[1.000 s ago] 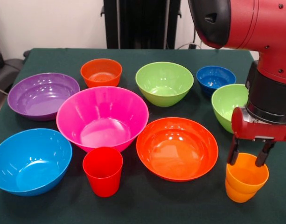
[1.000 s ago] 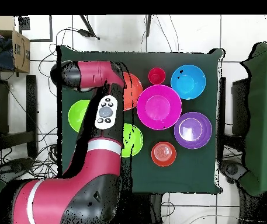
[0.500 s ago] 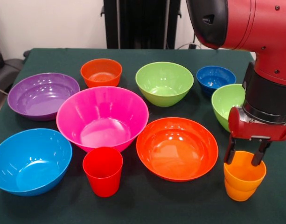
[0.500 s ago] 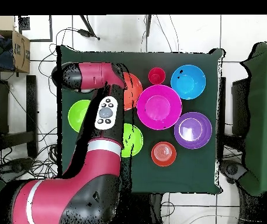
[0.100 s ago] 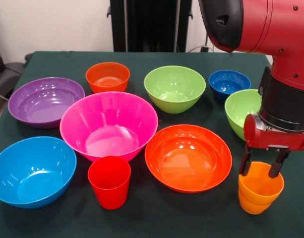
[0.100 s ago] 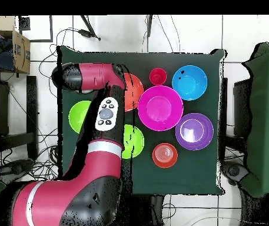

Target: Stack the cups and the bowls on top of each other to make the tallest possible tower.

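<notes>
Here we catch the opening step of the tower: the gripper point(image 5: 263, 167) is at the orange cup point(image 5: 260, 188), which stands at the counter's point(image 5: 156, 218) near right corner in the front view, just beside the large orange-red bowl point(image 5: 188, 157). The jaws straddle the cup's rim, one finger point(image 5: 246, 162) just inside the left wall, the other at the far right edge (whether they pinch it, we cannot tell). Nothing is stacked yet. We judge the next move calls for a firm grip, a lift, then a carry toward the red cup point(image 5: 109, 182), well apart past that bowl.
</notes>
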Controlling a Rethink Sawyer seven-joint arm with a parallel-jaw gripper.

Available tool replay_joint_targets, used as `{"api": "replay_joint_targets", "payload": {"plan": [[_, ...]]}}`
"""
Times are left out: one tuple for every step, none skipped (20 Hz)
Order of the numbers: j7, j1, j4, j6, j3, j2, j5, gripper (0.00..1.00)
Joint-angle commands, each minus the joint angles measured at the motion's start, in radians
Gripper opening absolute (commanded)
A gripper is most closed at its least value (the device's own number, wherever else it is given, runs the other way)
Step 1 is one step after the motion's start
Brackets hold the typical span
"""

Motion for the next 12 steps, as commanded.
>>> {"api": "replay_joint_targets", "payload": {"plan": [[0.165, 0.004, 0.106, -0.048, 0.077, 0.028, -0.007, 1.0], [0.159, 0.002, 0.095, -0.035, 0.077, 0.031, -0.006, 1.0], [0.153, 0.001, 0.084, -0.023, 0.077, 0.035, -0.005, 1.0], [0.148, -0.001, 0.073, -0.011, 0.077, 0.038, -0.004, 1.0], [0.144, -0.002, 0.07, -0.006, 0.077, 0.039, -0.004, 1.0], [0.141, -0.003, 0.066, -0.002, 0.077, 0.041, -0.005, 1.0], [0.137, -0.004, 0.062, 0.002, 0.077, 0.042, -0.005, 1.0], [0.134, -0.005, 0.058, 0.007, 0.077, 0.043, -0.006, 1.0], [0.134, -0.004, 0.066, 0.002, 0.077, 0.04, -0.007, 1.0], [0.135, -0.004, 0.071, -0.003, 0.077, 0.038, -0.008, 1.0], [0.135, -0.003, 0.075, -0.007, 0.077, 0.036, -0.009, 1.0], [0.136, -0.003, 0.08, -0.012, 0.077, 0.034, -0.01, 1.0]]}}
